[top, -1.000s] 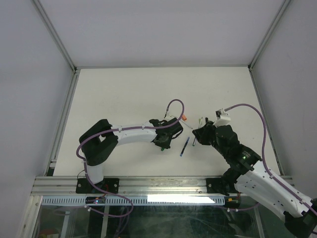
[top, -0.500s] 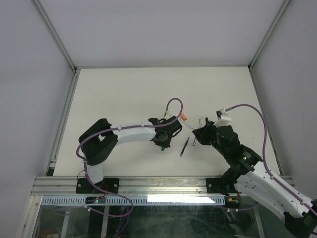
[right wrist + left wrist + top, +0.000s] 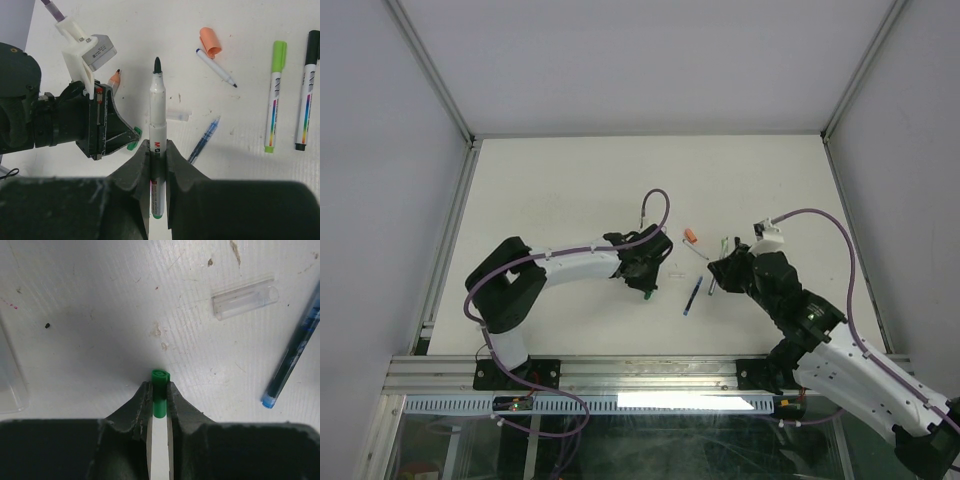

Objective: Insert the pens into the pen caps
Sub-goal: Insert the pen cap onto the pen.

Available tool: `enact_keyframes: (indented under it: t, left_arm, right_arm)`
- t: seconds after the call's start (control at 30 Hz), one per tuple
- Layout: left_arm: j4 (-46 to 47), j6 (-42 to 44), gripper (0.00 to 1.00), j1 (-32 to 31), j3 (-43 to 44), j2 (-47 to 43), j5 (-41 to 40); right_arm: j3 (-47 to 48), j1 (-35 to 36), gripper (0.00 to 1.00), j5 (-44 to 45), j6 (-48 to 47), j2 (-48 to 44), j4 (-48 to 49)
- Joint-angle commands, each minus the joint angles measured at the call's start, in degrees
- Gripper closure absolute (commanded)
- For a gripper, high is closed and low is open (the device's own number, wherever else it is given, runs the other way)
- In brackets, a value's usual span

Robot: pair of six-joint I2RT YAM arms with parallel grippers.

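My left gripper (image 3: 159,385) is shut on a small dark green pen cap (image 3: 159,377), whose open end pokes out past the fingertips just above the table. In the top view this gripper (image 3: 645,288) sits left of centre. My right gripper (image 3: 157,145) is shut on a white pen (image 3: 157,107) with its dark green tip bared and pointing away. The left gripper (image 3: 116,134) and its green cap (image 3: 132,145) show just left of that pen. A blue pen (image 3: 693,296) lies between the two grippers, the right gripper (image 3: 718,272) to its right.
An orange cap (image 3: 211,41) lies beside a thin white pen (image 3: 216,67). A light green marker (image 3: 274,95) and a black marker (image 3: 307,90) lie capped to the right. A clear cap (image 3: 245,299) rests near the blue pen (image 3: 295,355). An orange-tipped pen (image 3: 114,80) sits behind the left gripper.
My left gripper has closed tighter on the green cap and drawn back to the left, uncovering the clear cap. The right arm has held still with its pen.
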Motion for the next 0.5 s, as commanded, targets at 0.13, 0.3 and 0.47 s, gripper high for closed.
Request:
enact_keyframes:
  t: [0.13,0.3,0.47]
  left_arm:
    - [8.1,-1.2,1.0,1.3,-3.8,-6.8,-1.6]
    - [12.9,-4.0,1.0,2.1,-7.6,-10.1,-1.4]
    - [16.9,-6.0,1.0,2.9,-9.7,-12.2,-1.4]
  right_arm:
    - [-1.2,0.1,1.0,-6.2,0.0,4.2,6.4]
    - [-2.5,0.1,1.0,-14.1,1.9,9.7,10.7]
    - [-5.4,0.4,1.0,-17.5,5.0,12.6,16.0]
